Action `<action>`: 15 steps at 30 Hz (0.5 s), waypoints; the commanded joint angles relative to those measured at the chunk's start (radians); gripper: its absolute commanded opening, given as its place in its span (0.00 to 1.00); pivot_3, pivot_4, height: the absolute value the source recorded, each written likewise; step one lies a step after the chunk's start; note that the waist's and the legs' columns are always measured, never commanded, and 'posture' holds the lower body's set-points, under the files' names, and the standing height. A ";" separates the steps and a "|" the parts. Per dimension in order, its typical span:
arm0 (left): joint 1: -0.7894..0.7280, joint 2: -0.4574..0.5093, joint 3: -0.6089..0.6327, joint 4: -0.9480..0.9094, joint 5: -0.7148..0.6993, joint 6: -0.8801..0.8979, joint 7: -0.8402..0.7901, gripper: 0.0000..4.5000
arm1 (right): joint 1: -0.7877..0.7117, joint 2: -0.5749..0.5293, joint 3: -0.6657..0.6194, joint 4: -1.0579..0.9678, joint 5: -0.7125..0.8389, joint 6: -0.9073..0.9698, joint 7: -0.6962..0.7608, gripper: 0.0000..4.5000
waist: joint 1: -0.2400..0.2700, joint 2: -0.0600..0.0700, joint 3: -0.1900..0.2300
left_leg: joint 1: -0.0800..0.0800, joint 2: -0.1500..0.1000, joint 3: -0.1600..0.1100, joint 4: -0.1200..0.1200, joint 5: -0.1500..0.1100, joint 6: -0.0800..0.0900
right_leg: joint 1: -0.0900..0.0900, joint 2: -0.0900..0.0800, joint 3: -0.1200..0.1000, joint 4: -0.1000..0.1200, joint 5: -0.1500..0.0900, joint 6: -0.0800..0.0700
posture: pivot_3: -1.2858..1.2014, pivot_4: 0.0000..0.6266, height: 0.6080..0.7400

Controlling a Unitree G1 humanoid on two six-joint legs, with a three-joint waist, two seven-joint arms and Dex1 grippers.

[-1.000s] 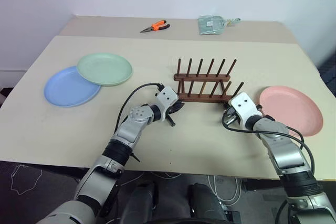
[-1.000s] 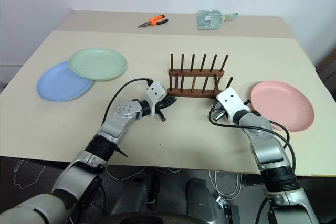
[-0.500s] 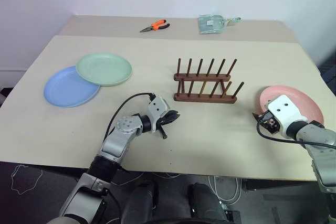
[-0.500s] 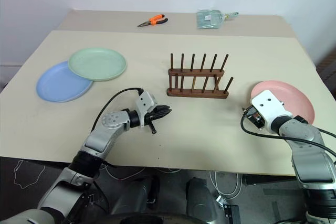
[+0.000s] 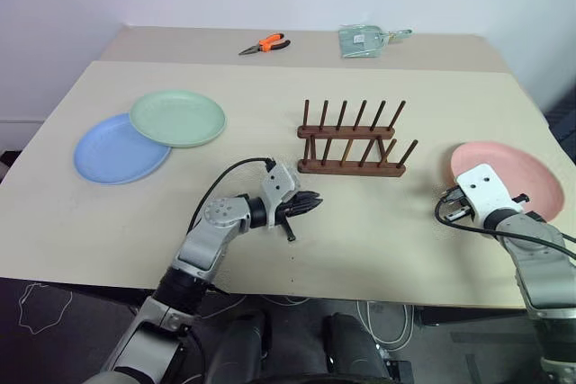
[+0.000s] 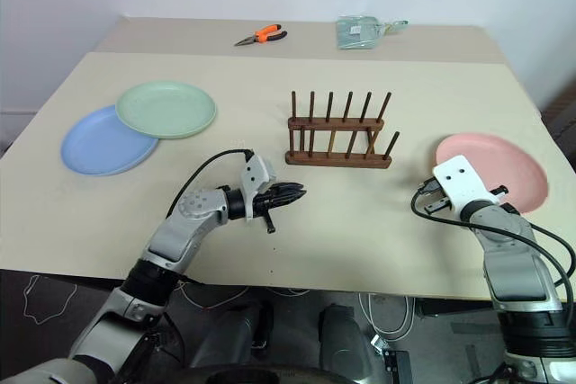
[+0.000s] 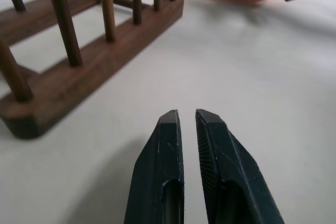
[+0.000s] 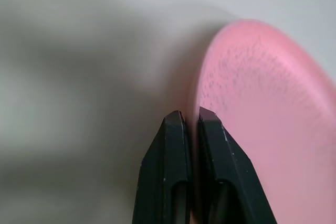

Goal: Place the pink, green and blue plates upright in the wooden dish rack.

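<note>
Left eye view is showing the left gripper (image 5: 310, 201) hanging low over the beige table (image 5: 270, 123), its arm reaching in from the near edge and bending toward the middle, the two black fingers pointing toward the robot's right and lying almost level. Left wrist view is showing those fingers (image 7: 163, 171) pressed nearly together with only a slit between them and nothing in it; the wooden dish rack (image 5: 351, 141) is standing just beyond and to one side of the tips, apart from them, its pegs upright and bare. The right gripper (image 8: 190, 121) is sitting at the near left rim of the pink plate (image 5: 513, 182), its arm coming up from the table's near right corner and the fingers angling downward. Right wrist view is showing its fingers (image 8: 170, 166) closed on the plate's rim, which is running between them. The pink plate is tilted, its left rim raised off the table, to the right of the rack, well apart from it. The green plate (image 5: 177, 117) is lying flat far to the left, overlapping the edge of the blue plate (image 5: 112, 150) beneath it. Orange pliers (image 5: 265, 44) and a small clear packet (image 5: 364, 41) are lying at the far side of the table.
</note>
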 commanded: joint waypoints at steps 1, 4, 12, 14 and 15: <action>0.024 0.019 0.029 -0.072 -0.032 0.006 -0.006 0.11 | -0.115 0.006 -0.085 -0.108 0.056 -0.091 -0.012 0.01 | -0.002 0.002 0.001 | 0.000 0.000 0.000 0.000 0.000 0.000 | 0.000 0.000 0.001 0.000 0.000 0.000 | 0.52 0.24 0.98; 0.040 0.027 0.028 -0.093 -0.033 0.010 -0.003 0.11 | -0.238 0.039 -0.144 -0.156 0.189 -0.094 0.020 0.01 | 0.001 0.003 0.002 | 0.000 0.000 0.000 0.001 0.000 0.000 | 0.000 0.000 0.001 0.001 0.000 0.000 | 0.52 0.24 0.98; 0.037 0.005 0.036 -0.112 -0.040 0.018 0.020 0.11 | -0.453 0.238 -0.285 -0.325 0.877 0.221 0.020 0.01 | 0.005 0.001 0.002 | -0.002 0.000 -0.001 -0.001 0.000 0.000 | -0.001 -0.001 -0.001 0.000 0.000 0.001 | 0.52 0.24 0.98; 0.035 0.000 0.040 -0.118 -0.044 0.020 0.027 0.11 | -0.473 0.296 -0.288 -0.329 1.025 0.266 -0.040 0.01 | 0.002 0.001 0.002 | -0.002 0.000 -0.001 -0.001 0.000 0.000 | -0.001 -0.001 0.000 0.000 0.000 0.001 | 0.52 0.24 0.98; 0.036 0.000 0.041 -0.120 -0.046 0.021 0.030 0.11 | -0.476 0.311 -0.287 -0.328 1.064 0.276 -0.065 0.01 | 0.002 0.001 0.002 | -0.002 0.000 -0.001 0.000 0.000 0.000 | -0.001 -0.001 0.000 0.000 0.000 0.001 | 0.52 0.24 0.98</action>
